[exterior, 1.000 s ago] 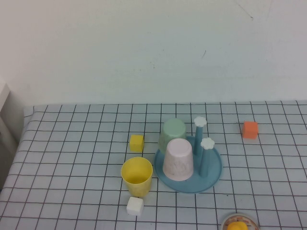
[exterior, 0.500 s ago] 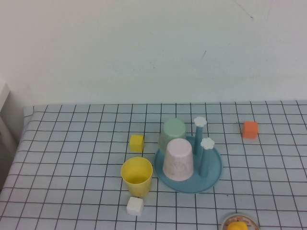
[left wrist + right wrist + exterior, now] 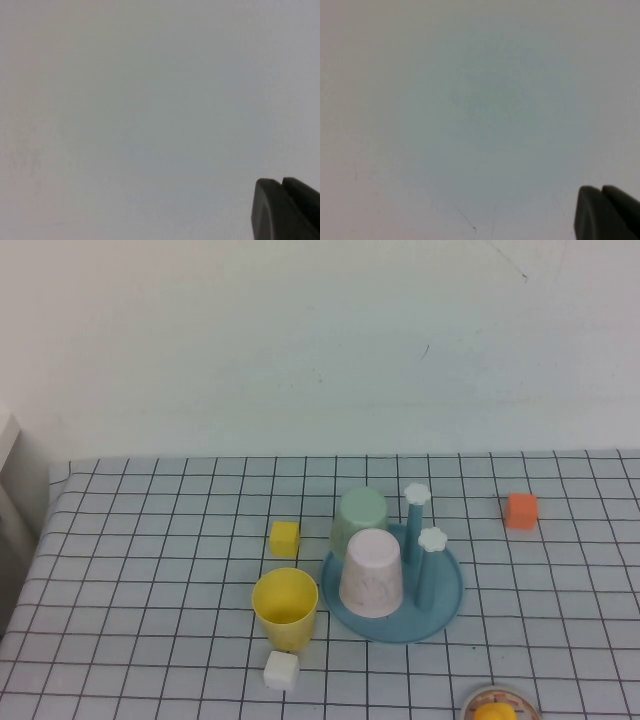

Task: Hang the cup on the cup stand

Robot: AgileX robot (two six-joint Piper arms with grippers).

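Both tools, left tool (image 3: 282, 210) and right tool (image 3: 602, 212), are pinched tight, hold nothing and face a bare wall. Yellow cup (image 3: 285, 608) stands mouth-up just beside the cup stand (image 3: 447, 602).

Checked table (image 3: 150, 570): cup (image 3: 286, 608) (upright), cup stand (image 3: 440, 612), blocks.

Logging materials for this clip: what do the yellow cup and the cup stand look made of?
Yellow cup: likely plastic, smooth, uniform bright colour, thin rim. Cup stand: probably moulded plastic too, matte blue dish, white flower knobs. Neither hand is near either.
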